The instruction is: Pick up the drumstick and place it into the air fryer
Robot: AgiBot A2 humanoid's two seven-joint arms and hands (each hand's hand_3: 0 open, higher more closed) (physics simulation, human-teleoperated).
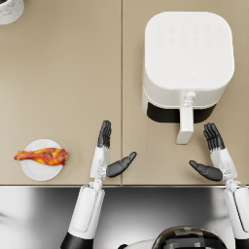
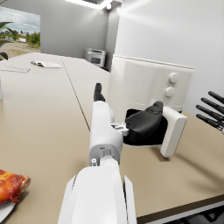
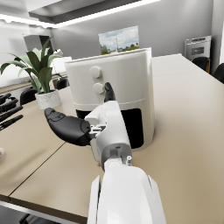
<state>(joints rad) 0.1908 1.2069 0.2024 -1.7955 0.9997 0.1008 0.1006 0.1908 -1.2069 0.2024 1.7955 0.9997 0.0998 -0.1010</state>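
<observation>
Your drumstick (image 1: 43, 155) lies on the plate (image 1: 34, 171), long way pointing across toward your left hand (image 1: 108, 154). That hand is just beside the plate, open and empty. Your right hand (image 1: 214, 156), also open, waits far off by the fryer (image 1: 187, 65).

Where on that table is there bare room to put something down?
The widest bare patch lies between the plate with the drumstick, the white pot at the far corner and the air fryer. A narrower strip lies between the two open hands. It is crowded just before the fryer, where its handle sticks out.
</observation>
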